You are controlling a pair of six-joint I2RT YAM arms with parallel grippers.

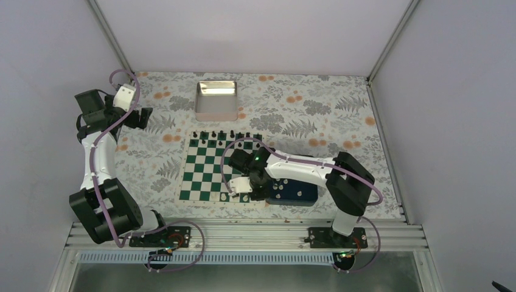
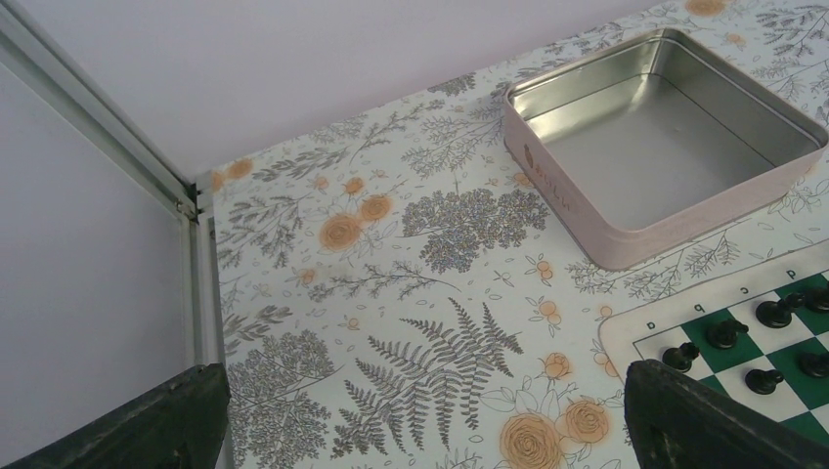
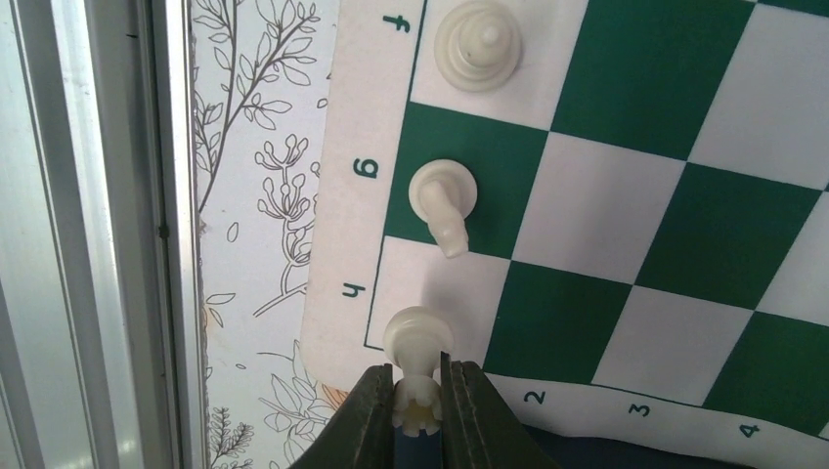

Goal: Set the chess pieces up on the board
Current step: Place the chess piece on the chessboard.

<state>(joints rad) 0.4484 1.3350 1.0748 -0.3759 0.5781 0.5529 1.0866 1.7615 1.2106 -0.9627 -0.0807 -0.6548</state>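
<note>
The green and white board lies in the middle of the table. My right gripper is shut on a white rook and holds it over the board's near right corner square. A white knight and a white bishop stand on the two squares beside it along the near row. Black pieces line the board's far edge and show in the left wrist view. My left gripper is open and empty over the tablecloth, far left of the board.
A dark blue tray with white pieces lies right of the board, under my right arm. An empty metal tin stands behind the board and shows in the left wrist view. The aluminium frame rail runs along the near edge.
</note>
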